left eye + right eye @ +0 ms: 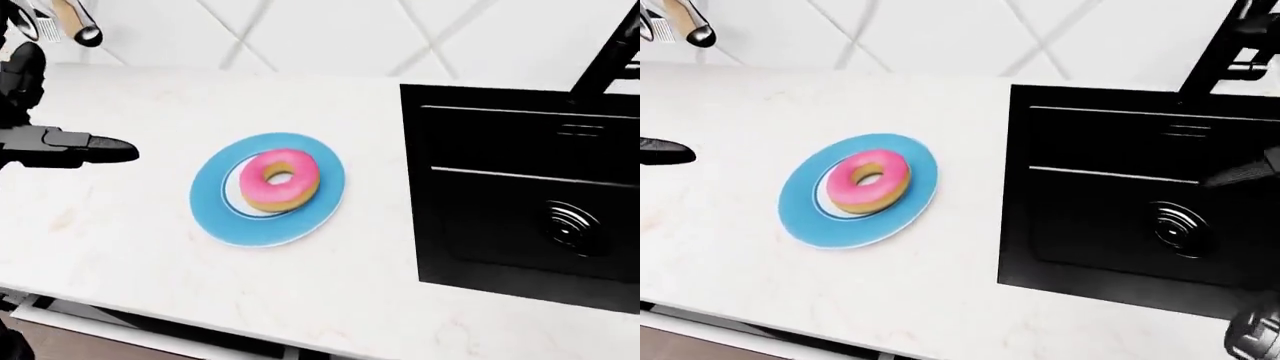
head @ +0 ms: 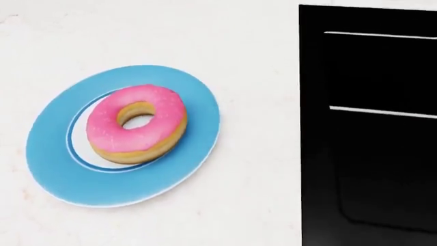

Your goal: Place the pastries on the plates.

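Note:
A pink-iced doughnut (image 2: 137,124) lies flat on a blue plate (image 2: 188,174) with a white centre, on the white counter. Nothing touches it. In the left-eye view the doughnut (image 1: 279,179) sits slightly right of the plate's (image 1: 220,217) middle. My left hand (image 1: 122,151) hovers at that view's left edge, well left of the plate, its dark fingers stretched out and holding nothing. Of my right hand (image 1: 1240,175) a straight finger shows, at the right edge of the right-eye view over the sink, and another part in the corner below, away from the plate.
A black sink (image 1: 520,187) with a round drain (image 1: 571,227) fills the right side, with a black tap (image 1: 612,52) above it. Utensils (image 1: 70,21) hang at the top left against the tiled wall. The counter's edge (image 1: 150,319) runs along the bottom.

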